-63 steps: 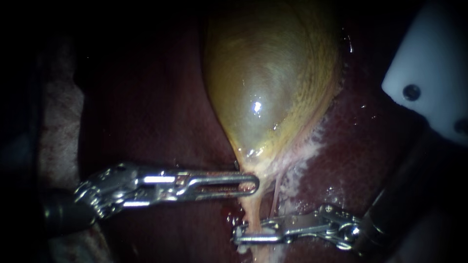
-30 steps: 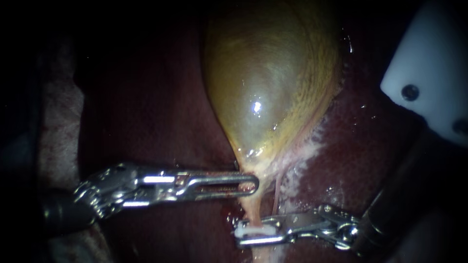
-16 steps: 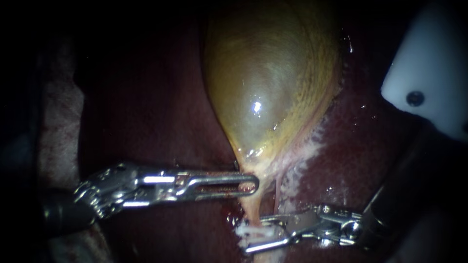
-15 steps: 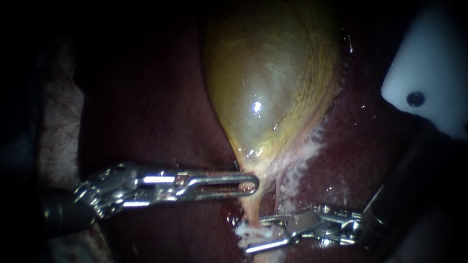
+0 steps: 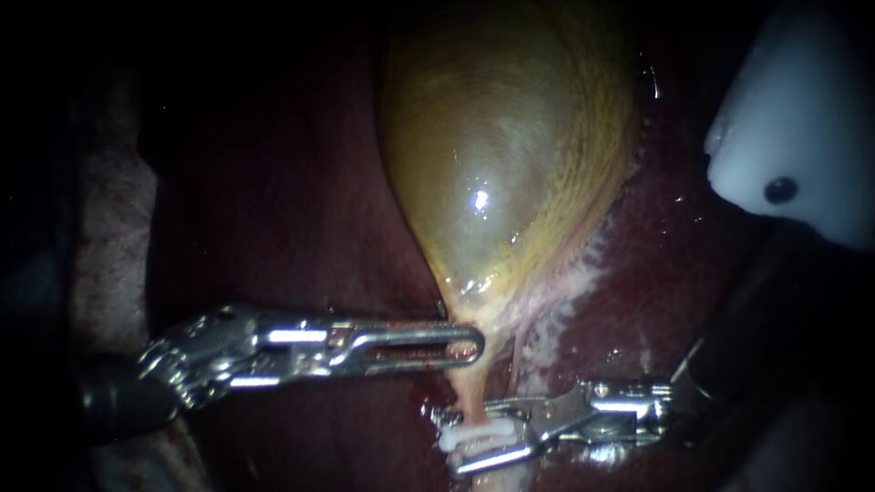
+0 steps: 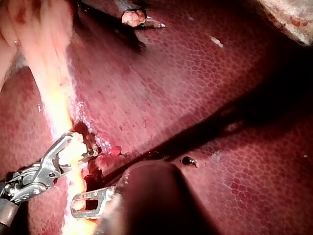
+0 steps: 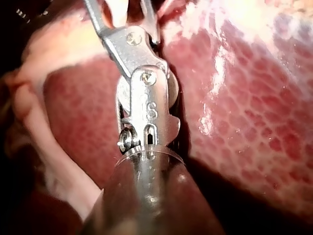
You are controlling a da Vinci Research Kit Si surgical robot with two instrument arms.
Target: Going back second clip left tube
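A white clip (image 5: 481, 435) is seen seated on the left tube (image 5: 463, 394) (just below the gallbladder (image 5: 497, 155)), between the spread jaws of the right tool (image 5: 453, 445). Only withdrawal is judged outstanding.

Two instruments (image 5: 467, 346) (image 5: 453, 445); two clips (image 5: 474, 435); one gallbladder (image 5: 501, 155); one liver (image 5: 679, 273).

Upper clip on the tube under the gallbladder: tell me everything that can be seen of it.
The upper clip is a small white bar, plastic by its look. It lies crosswise on the pale tube, just below the narrow end of the gallbladder. It appears closed around the tube, with an end showing on each side. The right instrument is open around it, with metal above and below; whether the metal touches the clip cannot be told.
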